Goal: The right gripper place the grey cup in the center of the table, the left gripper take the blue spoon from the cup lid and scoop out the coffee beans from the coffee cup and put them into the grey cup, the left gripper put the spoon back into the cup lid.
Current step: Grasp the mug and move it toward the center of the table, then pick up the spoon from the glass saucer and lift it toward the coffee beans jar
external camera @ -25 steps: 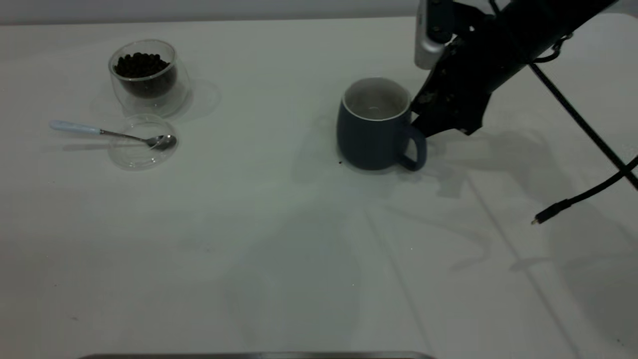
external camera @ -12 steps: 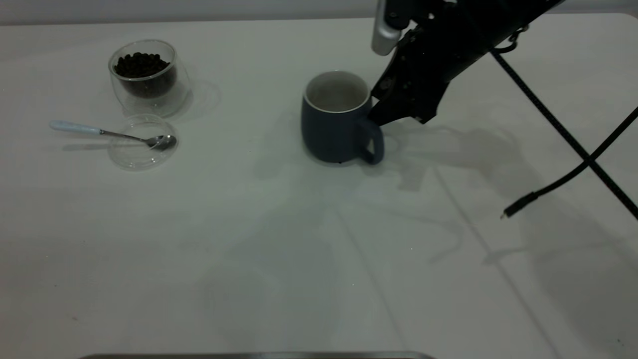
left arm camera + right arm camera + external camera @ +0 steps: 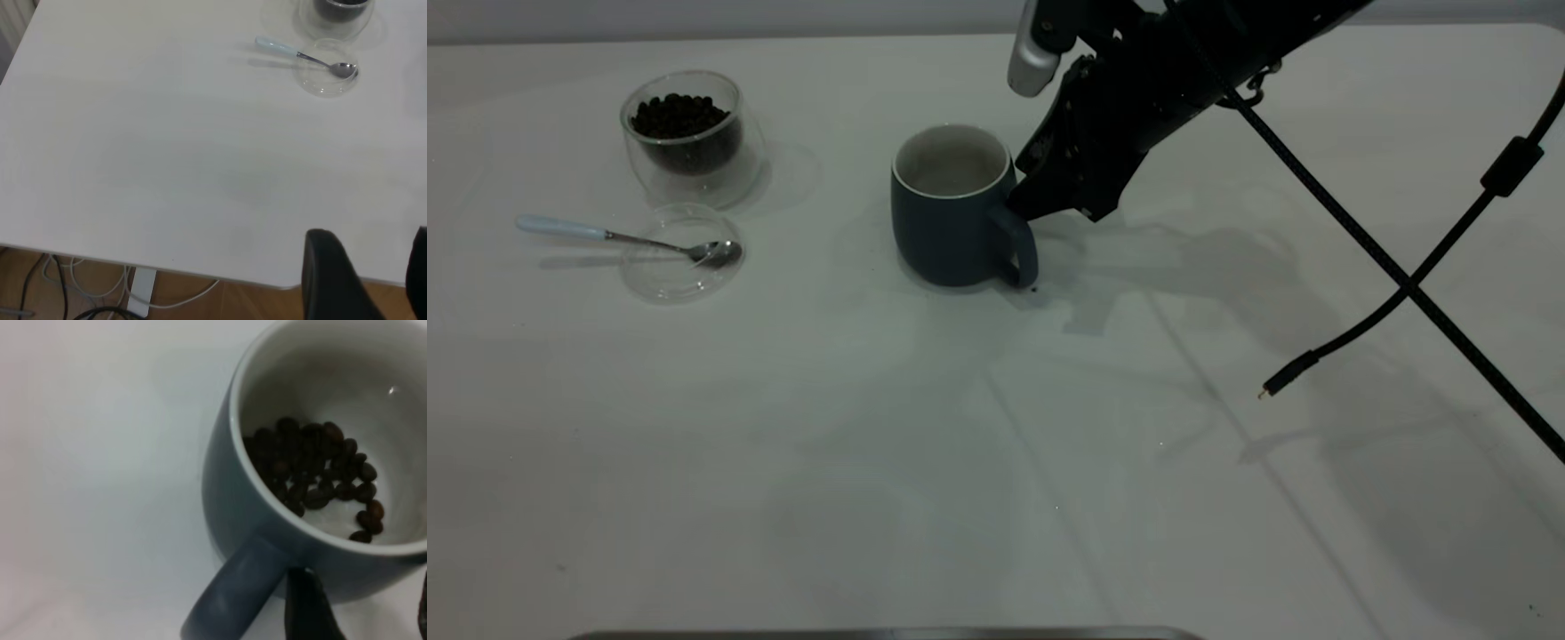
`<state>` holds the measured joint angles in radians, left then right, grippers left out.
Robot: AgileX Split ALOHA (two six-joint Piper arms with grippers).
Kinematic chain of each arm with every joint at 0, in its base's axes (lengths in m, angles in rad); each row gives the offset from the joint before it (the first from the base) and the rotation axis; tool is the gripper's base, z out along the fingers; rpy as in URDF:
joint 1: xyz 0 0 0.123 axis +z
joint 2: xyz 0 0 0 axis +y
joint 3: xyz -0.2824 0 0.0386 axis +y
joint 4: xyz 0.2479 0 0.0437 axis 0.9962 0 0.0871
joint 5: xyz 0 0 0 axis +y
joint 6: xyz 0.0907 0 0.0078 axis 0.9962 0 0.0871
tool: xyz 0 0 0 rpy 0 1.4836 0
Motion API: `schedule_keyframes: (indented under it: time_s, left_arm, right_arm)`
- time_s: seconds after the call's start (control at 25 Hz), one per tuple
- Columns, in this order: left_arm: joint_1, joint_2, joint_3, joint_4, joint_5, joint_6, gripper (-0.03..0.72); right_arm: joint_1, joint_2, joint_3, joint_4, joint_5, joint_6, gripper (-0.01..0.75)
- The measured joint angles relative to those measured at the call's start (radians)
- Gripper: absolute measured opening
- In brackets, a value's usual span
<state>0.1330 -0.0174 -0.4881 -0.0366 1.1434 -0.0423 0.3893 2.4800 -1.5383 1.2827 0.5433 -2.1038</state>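
Exterior: right gripper [image 3: 1024,212] at grey cup [image 3: 947,227] handle.

You've got a loose black cable [image 3: 1405,284] dangling over the desk's right side, plus white wires [image 3: 100,293] on the wooden floor [image 3: 220,303] under the desk edge.

Looks like lab / robot test bench, not kitchen. Plain off-white table [image 3: 871,444] w/ rounded corner, no cloth, no other furnishings. Black robot arm [image 3: 1183,62] over tabletop, braided cables [image 3: 1387,258] hanging loose, one plug end dangling. Left wrist view: wood floor [image 3: 87,280] below table edge, tangle of wires [image 3: 73,293] on it.
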Motion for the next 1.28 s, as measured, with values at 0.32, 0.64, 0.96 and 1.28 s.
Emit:
schedule_keyframes:
  time_s: [0.32, 0.64, 0.96, 1.28]
  left_arm:
    - [0.000, 0.000, 0.000, 0.000, 0.000, 0.000, 0.352]
    - [0.000, 0.000, 0.000, 0.000, 0.000, 0.000, 0.352]
    - [0.000, 0.000, 0.000, 0.000, 0.000, 0.002, 0.352]
    - [0.000, 0.000, 0.000, 0.000, 0.000, 0.002, 0.352]
  right_arm:
    - [-0.082, -0.031, -0.002, -0.130, -0.003, 0.068, 0.364]
    - [-0.133, -0.344, -0.002, -0.600, 0.245, 0.922, 0.364]
    - [-0.116, -0.822, -0.002, -1.152, 0.668, 1.877, 0.364]
    - [-0.118, -1.188, 0.234, -1.363, 0.688, 2.143, 0.364]
